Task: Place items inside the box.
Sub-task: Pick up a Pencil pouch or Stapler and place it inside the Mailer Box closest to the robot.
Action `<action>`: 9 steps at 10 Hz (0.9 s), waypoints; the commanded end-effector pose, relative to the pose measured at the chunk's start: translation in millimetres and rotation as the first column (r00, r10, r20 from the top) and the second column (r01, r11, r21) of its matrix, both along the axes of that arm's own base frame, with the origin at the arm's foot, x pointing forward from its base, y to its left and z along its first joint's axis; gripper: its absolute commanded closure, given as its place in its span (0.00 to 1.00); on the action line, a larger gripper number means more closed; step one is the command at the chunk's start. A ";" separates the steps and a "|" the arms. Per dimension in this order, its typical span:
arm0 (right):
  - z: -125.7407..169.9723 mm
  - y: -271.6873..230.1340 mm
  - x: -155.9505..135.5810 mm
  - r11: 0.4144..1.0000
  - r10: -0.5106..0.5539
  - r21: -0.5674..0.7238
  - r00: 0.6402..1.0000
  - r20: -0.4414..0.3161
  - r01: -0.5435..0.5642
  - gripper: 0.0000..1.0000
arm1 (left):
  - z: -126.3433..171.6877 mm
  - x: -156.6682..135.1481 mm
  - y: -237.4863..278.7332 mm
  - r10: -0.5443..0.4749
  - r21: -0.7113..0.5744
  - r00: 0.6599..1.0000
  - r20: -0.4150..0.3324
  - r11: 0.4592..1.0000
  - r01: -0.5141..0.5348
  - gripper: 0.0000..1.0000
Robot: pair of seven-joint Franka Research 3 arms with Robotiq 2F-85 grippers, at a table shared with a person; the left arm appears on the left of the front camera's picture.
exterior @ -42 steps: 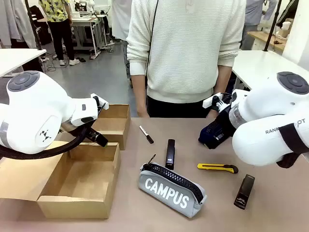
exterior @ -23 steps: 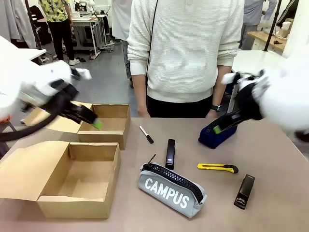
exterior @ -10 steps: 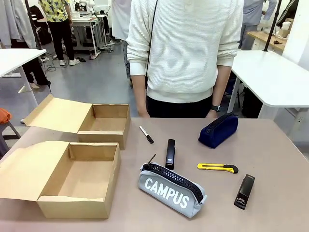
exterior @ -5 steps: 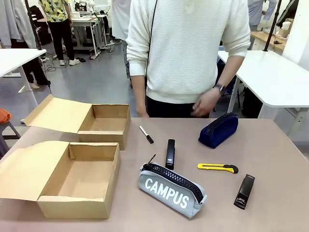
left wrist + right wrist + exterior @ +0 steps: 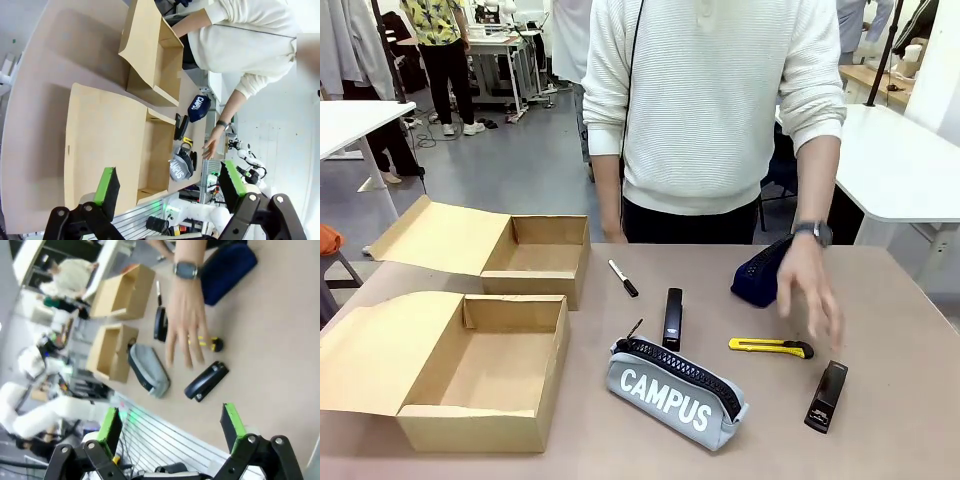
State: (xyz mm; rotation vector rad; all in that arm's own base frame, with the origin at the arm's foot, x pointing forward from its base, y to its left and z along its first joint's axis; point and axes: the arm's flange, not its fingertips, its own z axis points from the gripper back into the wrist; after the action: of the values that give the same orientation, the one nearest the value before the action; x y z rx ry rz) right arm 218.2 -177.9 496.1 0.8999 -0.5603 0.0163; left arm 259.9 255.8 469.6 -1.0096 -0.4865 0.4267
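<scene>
In the front view, the person's hand hangs with spread fingers over the table. It is just above the yellow utility knife and partly in front of the dark blue pouch. The knife lies with its long axis across the table, side to side. The nearer open box is well apart on the robot's left, and the grey pencil case lies between them.

In the left wrist view, the left gripper has its jaws spread wide and carries nothing. It is high over the table, with the box ahead of it.

In the right wrist view, the right gripper is also spread and empty. A black stapler lies nearest ahead of it, on a slant. The hand is over the knife (so I judge it is much nearer to the knife than either arm is).
</scene>
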 end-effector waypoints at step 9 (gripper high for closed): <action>23.2 -138.1 -69.7 0.938 -0.301 0.195 0.952 0.051 0.286 0.00 | -0.4 -2.0 -0.1 -0.012 0.004 1.000 0.016 1.000 0.012 0.00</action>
State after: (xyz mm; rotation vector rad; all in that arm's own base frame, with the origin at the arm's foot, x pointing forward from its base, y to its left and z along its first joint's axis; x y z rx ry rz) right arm 152.4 -327.3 518.4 1.0209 -0.7625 -0.3312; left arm 258.9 256.1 469.5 -1.0085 -0.4862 0.4275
